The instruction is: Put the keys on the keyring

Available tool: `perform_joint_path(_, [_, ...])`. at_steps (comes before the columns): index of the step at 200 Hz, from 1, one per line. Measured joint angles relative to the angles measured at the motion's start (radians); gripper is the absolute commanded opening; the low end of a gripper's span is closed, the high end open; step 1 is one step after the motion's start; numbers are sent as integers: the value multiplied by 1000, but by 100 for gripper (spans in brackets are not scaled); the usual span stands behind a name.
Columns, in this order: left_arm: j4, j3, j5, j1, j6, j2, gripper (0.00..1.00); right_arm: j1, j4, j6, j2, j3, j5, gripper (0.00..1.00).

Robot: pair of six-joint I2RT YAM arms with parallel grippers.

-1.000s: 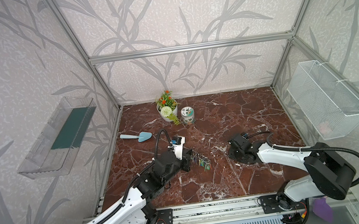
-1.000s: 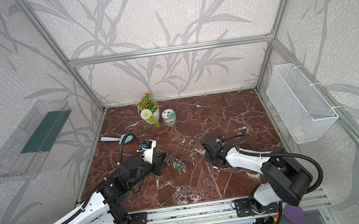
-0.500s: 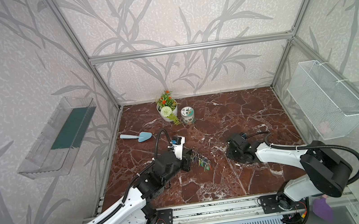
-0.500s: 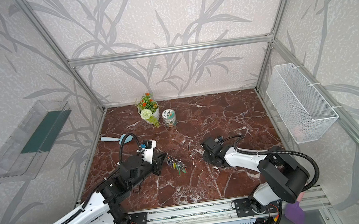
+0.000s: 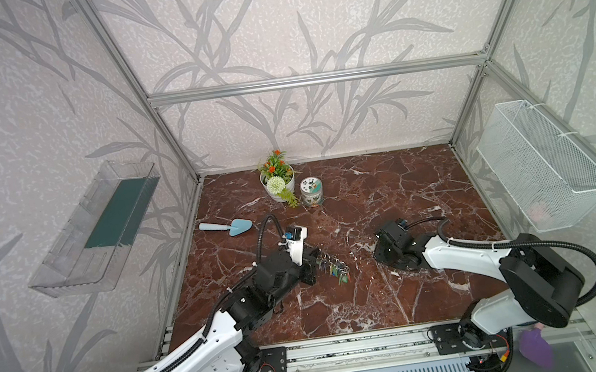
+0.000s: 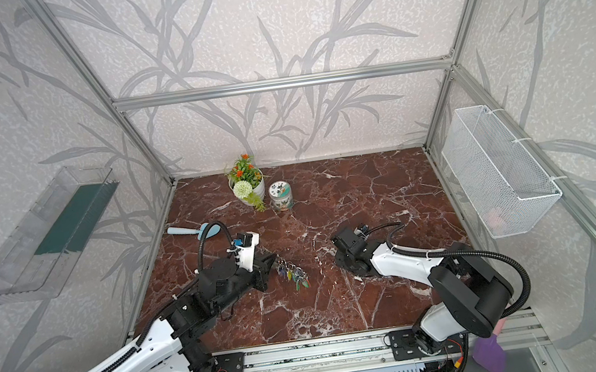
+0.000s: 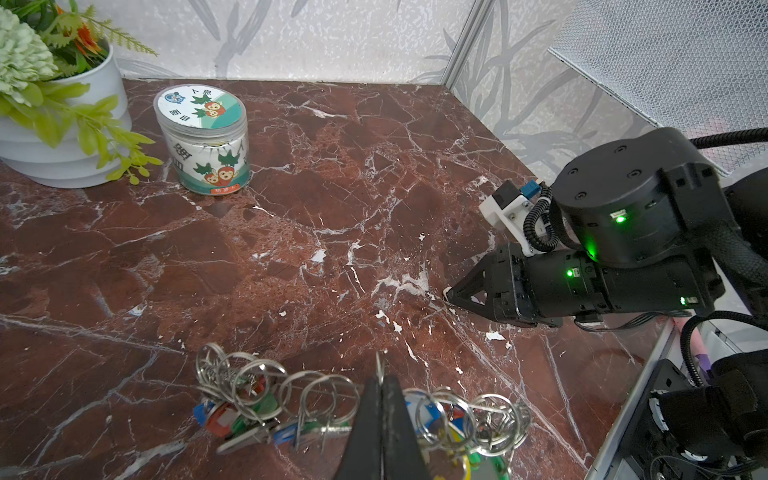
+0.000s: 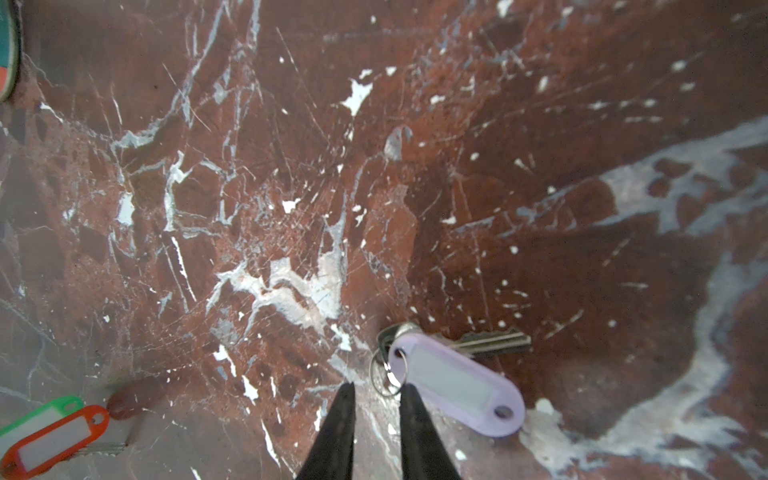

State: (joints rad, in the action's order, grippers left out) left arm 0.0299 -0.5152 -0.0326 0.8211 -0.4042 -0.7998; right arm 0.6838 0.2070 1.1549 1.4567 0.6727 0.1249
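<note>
The keyring [image 7: 316, 399], a row of steel rings with multicoloured tags, hangs just above the marble; it shows in both top views [image 5: 332, 267] [image 6: 292, 271]. My left gripper [image 7: 380, 376] is shut on the thin edge of its metal plate. The keys [image 8: 455, 384], a small metal key on a split ring with a pale lilac tag, lie flat on the floor. My right gripper [image 8: 379, 388] is low over them and open by a narrow gap, with the split ring lying just at its tips. In both top views the right gripper [image 5: 380, 253] [image 6: 339, 257] hides the keys.
A flower pot [image 5: 277, 182], a printed jar [image 5: 311, 192] and a blue trowel [image 5: 229, 226] stand toward the back left. A wire basket [image 5: 536, 167] hangs on the right wall, a clear shelf [image 5: 98, 225] on the left. A green and a red tag [image 8: 50, 432] hang from the keyring, left of the keys.
The right gripper has edged slightly left along the floor and its jaws have narrowed a little. The left arm holds the keyring where it was.
</note>
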Motion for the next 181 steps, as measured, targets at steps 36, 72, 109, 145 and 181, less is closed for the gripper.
perform_joint_path(36, [0, 0, 0, 0, 0, 0, 0, 0, 2, 0, 17, 11, 0, 21])
perform_joint_path(72, [0, 0, 0, 0, 0, 0, 0, 0, 2, 1, 24, 14, 0, 19])
perform_joint_path(109, [0, 0, 0, -1, 0, 0, 0, 0, 4, 3, 26, 15, 2, 18])
perform_joint_path(145, [0, 0, 0, -1, 0, 2, 0, 0, 9, 3, 27, 22, 9, 17])
perform_joint_path(181, [0, 0, 0, -2, 0, 2, 0, 0, 10, 6, 27, 22, 9, 24])
